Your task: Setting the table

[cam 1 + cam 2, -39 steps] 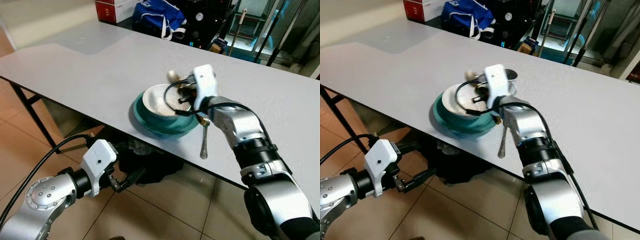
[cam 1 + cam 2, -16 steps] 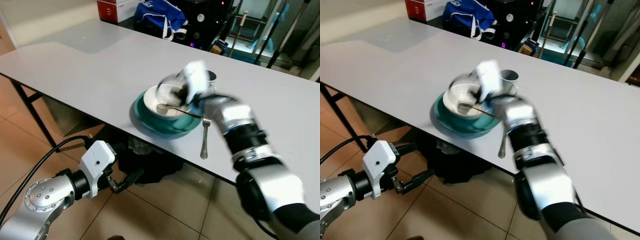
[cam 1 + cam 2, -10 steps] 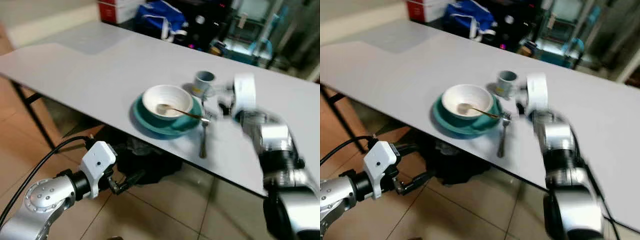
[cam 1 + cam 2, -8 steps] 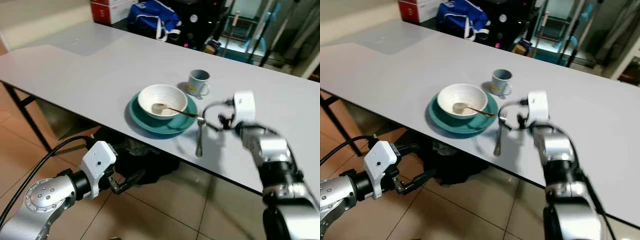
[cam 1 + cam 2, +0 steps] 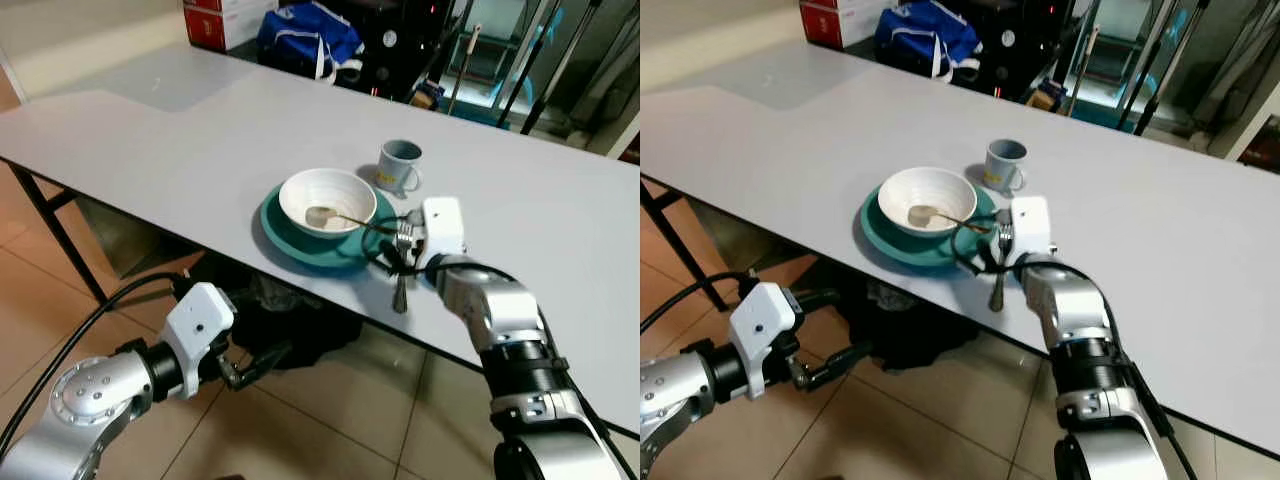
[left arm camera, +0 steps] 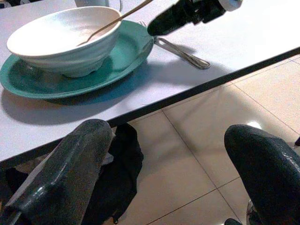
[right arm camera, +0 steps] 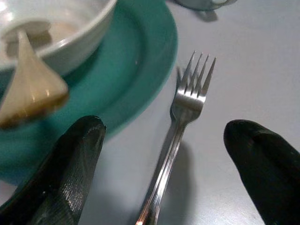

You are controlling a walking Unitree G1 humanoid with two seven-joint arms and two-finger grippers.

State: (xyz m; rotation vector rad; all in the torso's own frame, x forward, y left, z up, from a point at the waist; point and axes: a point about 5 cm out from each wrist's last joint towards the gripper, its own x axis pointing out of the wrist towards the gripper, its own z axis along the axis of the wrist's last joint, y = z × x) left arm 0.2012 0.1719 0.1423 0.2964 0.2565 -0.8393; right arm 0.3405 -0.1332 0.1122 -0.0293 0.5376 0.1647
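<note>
A white bowl (image 5: 327, 200) sits on a teal plate (image 5: 285, 232) near the front edge of the grey table (image 5: 180, 150). A spoon (image 5: 340, 217) lies in the bowl, its golden handle resting on the rim. Right of the plate lies a steel fork (image 5: 400, 290), tines pointing away from me. My right gripper (image 5: 393, 260) hovers low over the fork, open, with one finger (image 7: 79, 154) on each side of the fork (image 7: 180, 117). A grey mug (image 5: 400, 165) stands behind the plate. My left gripper (image 5: 255, 362) is open below the table edge, over the floor.
A blue bag (image 5: 310, 30) and a red box (image 5: 215, 15) stand beyond the table's far edge. Dark cloth (image 5: 290, 320) lies on the tiled floor under the table. A black table leg (image 5: 60, 240) stands at the left. Bare tabletop stretches to the right of the fork.
My right gripper left the spoon in the bowl, swung out to the right, then came back down over the fork. The left arm has stayed put.
</note>
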